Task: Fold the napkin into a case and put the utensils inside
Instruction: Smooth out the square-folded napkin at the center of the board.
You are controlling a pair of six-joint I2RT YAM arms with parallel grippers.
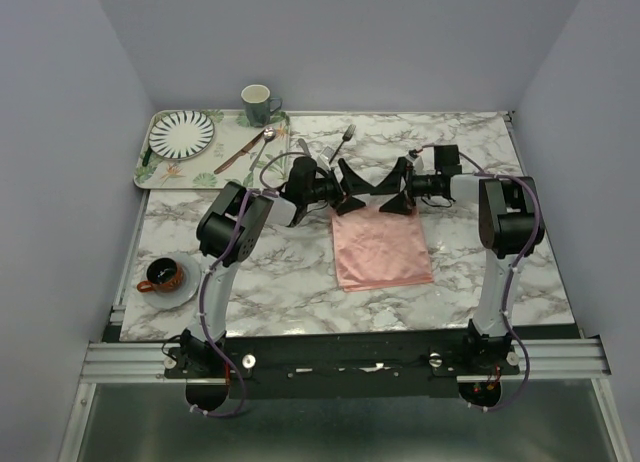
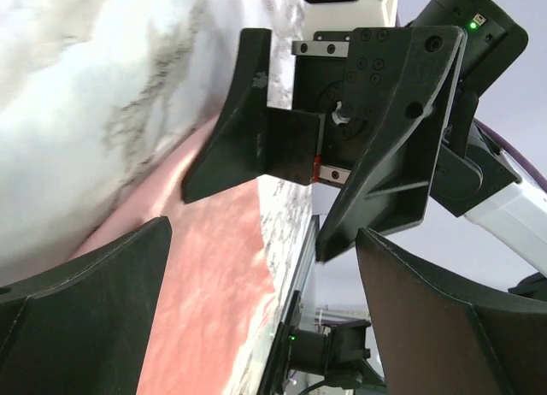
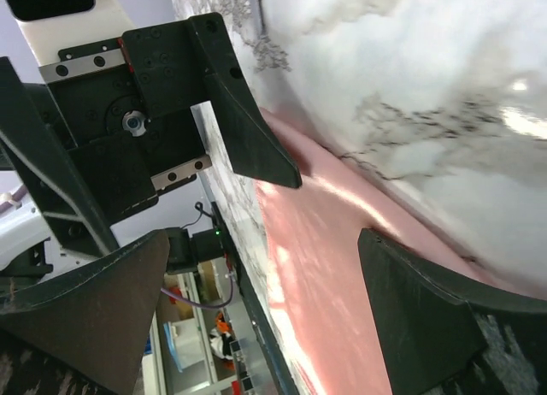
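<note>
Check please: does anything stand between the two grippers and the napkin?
Nothing visible does. The left gripper and right gripper, both open, hang at the far edge of the napkin, whose cloth lies bare.

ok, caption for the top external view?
Left gripper and right gripper, both open, face off above the far edge of a flat salmon-pink cloth napkin.

The left gripper (image 1: 352, 190) and right gripper (image 1: 397, 190), fingers spread, face each other above the napkin's (image 1: 382, 246) far edge, narrowly apart. Free table (image 1: 500, 272) lies right of the napkin. A tray (image 1: 145, 167) stands far-left of it, a cup (image 1: 163, 275) near-left.
</note>
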